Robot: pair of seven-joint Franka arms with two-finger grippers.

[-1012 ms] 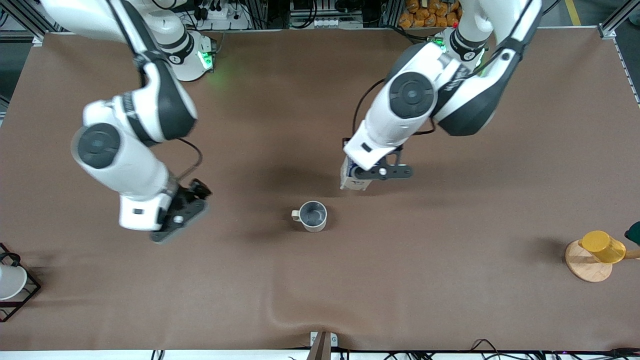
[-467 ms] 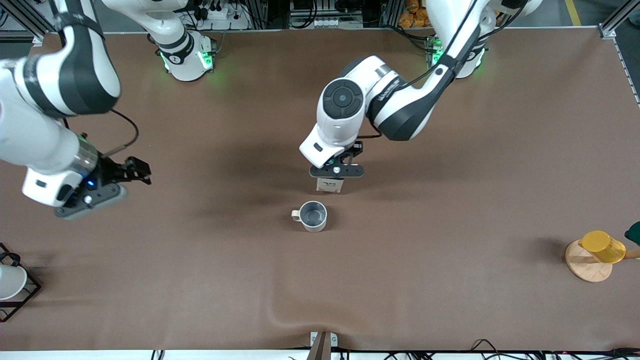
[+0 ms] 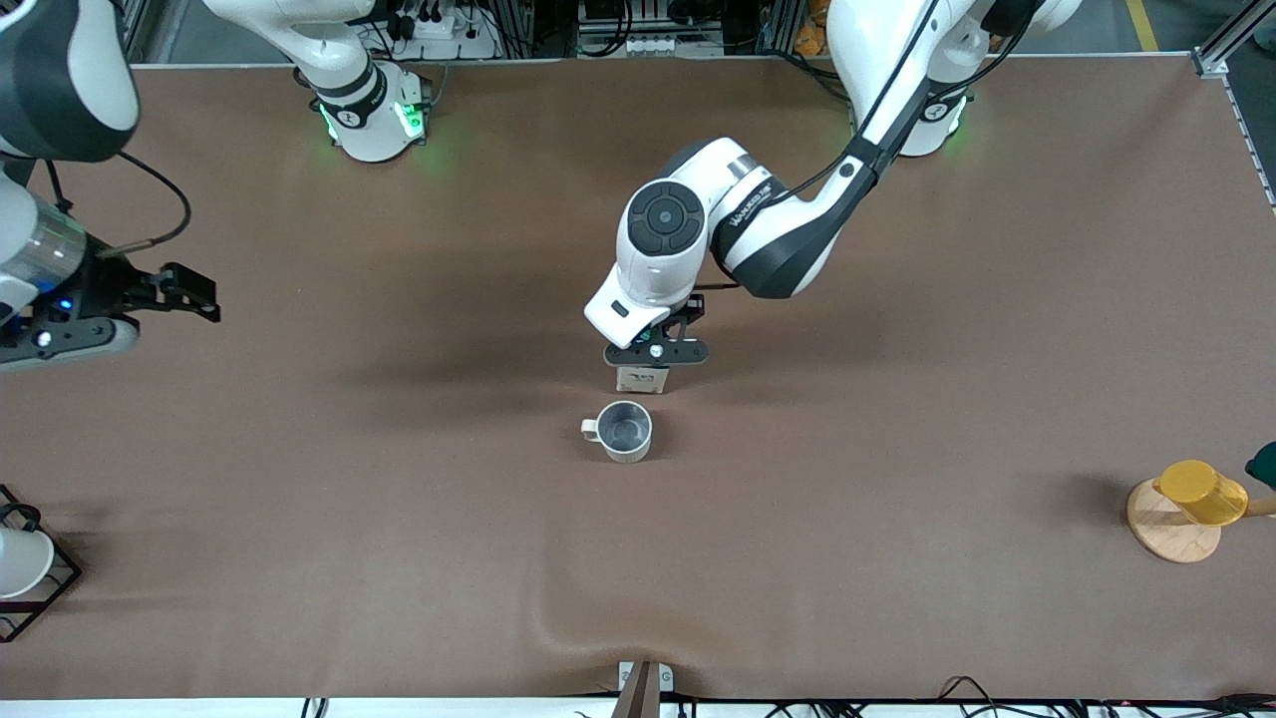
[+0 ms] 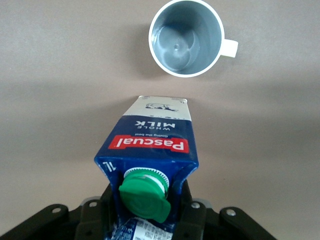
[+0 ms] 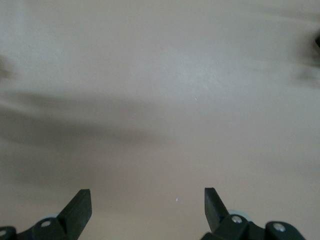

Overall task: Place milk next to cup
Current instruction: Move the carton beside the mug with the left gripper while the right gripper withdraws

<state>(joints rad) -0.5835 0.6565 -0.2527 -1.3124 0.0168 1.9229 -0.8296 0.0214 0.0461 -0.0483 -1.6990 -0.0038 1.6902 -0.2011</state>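
Observation:
The milk (image 3: 641,380), a dark blue gable-top carton with a green cap and red label band, is upright in my left gripper (image 3: 655,353). The gripper is shut on its top, one finger on each side, as the left wrist view shows (image 4: 150,210). The carton (image 4: 150,142) is low over the table right beside the cup, with a small gap between them. The cup (image 3: 623,431) is a cream mug with a grey interior, standing upright with nothing in it (image 4: 186,37). My right gripper (image 3: 65,334) is open and holds nothing (image 5: 147,207), over bare table at the right arm's end.
A yellow cup (image 3: 1201,492) lies on a round wooden stand (image 3: 1168,534) at the left arm's end. A white cup sits in a black wire rack (image 3: 45,588) at the right arm's end. The brown cloth has a wrinkle (image 3: 558,628) near the front edge.
My left gripper has carried the milk toward the right arm's end, to just beside the cup. My right arm has swung away from the middle to the right arm's end of the table.

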